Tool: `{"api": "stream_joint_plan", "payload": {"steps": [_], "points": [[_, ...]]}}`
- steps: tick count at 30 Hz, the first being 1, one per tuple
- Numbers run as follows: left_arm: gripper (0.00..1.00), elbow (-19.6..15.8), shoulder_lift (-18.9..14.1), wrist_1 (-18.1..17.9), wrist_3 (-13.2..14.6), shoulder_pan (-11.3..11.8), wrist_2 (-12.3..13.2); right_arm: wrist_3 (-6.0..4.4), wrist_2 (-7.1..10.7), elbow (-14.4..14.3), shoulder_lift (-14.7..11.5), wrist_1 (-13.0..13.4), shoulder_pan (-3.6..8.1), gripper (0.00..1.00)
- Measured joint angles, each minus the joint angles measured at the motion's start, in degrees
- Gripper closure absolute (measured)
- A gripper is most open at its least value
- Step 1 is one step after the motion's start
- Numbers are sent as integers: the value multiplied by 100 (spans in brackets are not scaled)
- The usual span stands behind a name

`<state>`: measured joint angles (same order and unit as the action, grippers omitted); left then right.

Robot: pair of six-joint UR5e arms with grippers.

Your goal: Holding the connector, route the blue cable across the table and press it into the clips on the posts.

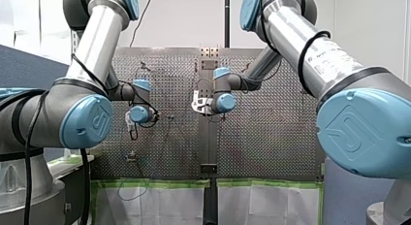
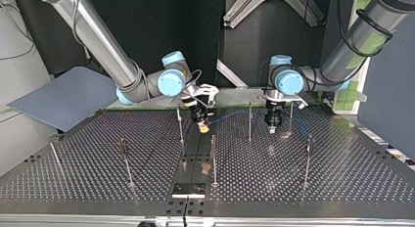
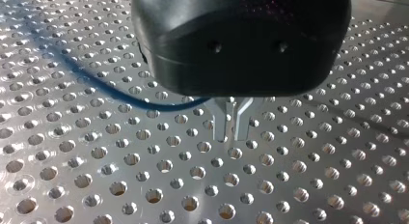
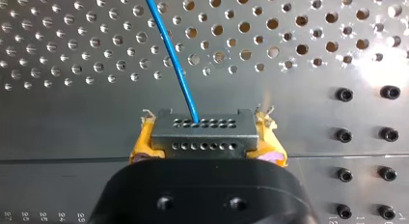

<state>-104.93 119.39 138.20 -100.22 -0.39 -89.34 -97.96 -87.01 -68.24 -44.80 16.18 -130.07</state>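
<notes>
My right end effector (image 4: 205, 118) clamps the dark grey rectangular connector (image 4: 202, 139) by its short ends between yellow pads. That leaves the holed face free, so the thin blue cable (image 4: 171, 60) leaves it straight and runs away over the perforated metal bench (image 3: 144, 185). My left end effector (image 3: 231, 132) has its metal fingers drawn nearly together, with the cable entering at their roots. It seems to close on the cable as a guide, probably to keep the span taut. In the top view that span crosses the far side past a slim metal post (image 2: 249, 122). Whether it sits in a clip is too small to tell.
</notes>
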Motion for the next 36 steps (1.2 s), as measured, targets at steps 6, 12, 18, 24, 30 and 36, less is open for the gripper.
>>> {"api": "stream_joint_plan", "payload": {"steps": [6,12,18,24,30,36], "points": [[16,4,0,156,90,-9,-125,-4,5,5,8,-7,13,100],[1,5,-2,408,336,-23,-179,-5,12,7,14,-21,14,100],[1,6,-29,685,519,-38,-183,-5,24,7,17,-80,-7,100],[1,-13,-46,1043,692,-85,-203,-5,25,2,18,-138,-28,100],[1,-205,-229,1198,660,-112,-241,-5,25,0,18,-216,-33,100],[1,-454,-478,996,435,-253,-290,-5,19,-1,25,-238,-35,100]]}}
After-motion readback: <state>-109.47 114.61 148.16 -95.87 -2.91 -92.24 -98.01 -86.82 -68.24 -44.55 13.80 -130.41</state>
